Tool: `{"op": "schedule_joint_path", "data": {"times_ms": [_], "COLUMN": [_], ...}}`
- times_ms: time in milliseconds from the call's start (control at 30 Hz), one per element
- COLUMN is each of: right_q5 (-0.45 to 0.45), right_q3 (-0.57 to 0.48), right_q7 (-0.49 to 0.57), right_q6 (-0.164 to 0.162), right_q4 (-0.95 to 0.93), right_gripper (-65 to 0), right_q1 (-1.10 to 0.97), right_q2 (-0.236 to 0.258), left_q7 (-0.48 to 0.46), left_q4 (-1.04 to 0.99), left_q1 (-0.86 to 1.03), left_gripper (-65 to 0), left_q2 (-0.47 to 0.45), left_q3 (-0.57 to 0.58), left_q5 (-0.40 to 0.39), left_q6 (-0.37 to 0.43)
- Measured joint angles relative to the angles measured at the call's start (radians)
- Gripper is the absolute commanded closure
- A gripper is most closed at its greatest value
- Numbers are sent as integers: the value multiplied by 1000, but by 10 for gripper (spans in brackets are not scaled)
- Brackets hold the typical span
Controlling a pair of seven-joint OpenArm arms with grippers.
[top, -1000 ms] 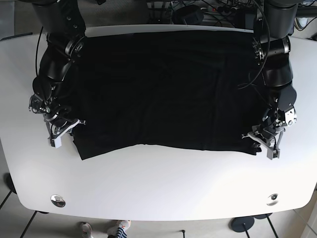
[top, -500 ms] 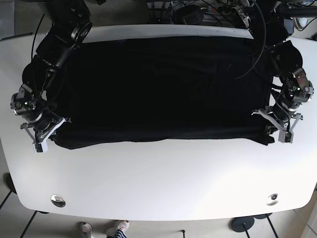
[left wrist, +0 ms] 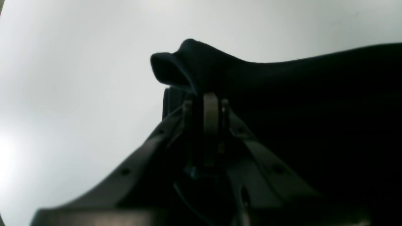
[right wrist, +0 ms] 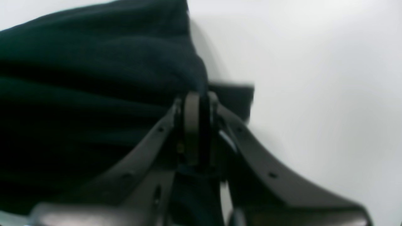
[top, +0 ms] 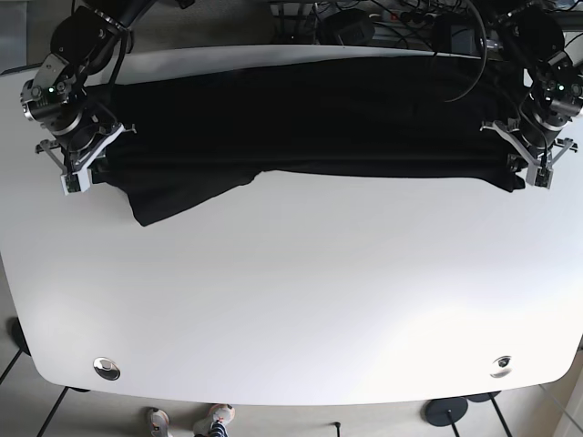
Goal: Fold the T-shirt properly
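The black T-shirt (top: 301, 118) lies stretched across the far half of the white table (top: 301, 300), its near hem lifted and carried back over the body. A loose flap hangs lower at the base view's left (top: 173, 196). My left gripper (top: 533, 168), at the base view's right, is shut on the shirt's corner (left wrist: 201, 69). My right gripper (top: 77, 177), at the base view's left, is shut on the other corner (right wrist: 188, 75). Both wrist views show the jaws pinched together with dark cloth between them.
Cables and equipment (top: 373, 23) sit behind the table's far edge. Two round metal fittings are set in the table near the front corners (top: 107, 368) (top: 500, 366). Bare white tabletop fills the near half.
Both grippers have moved toward the table's far edge, carrying the shirt's near hem with them. The shirt now covers a narrower band, and a flap trails at the left.
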Motion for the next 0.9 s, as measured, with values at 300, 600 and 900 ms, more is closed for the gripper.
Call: {"op": "schedule_joint_path", "data": {"times_ms": [300, 600, 900], "right_q5": [0, 109, 81], "right_q3": [2, 158, 55], "right_q7": [2, -2, 3], "right_q6": [0, -9, -14], "right_q4": [0, 31, -41], "right_gripper": [-24, -523, -575], "right_q1": [-113, -114, 91], "right_q2": [-2, -8, 33], "left_q7": [0, 6, 1], "left_q4": [-1, 8, -52], "left_q1": [128, 125, 57], "left_gripper": [-10, -369, -365], "left_q2": [24, 15, 19], "left_q3": [-35, -35, 76], "left_q5": [4, 24, -25], "left_q6": [-14, -9, -5]}}
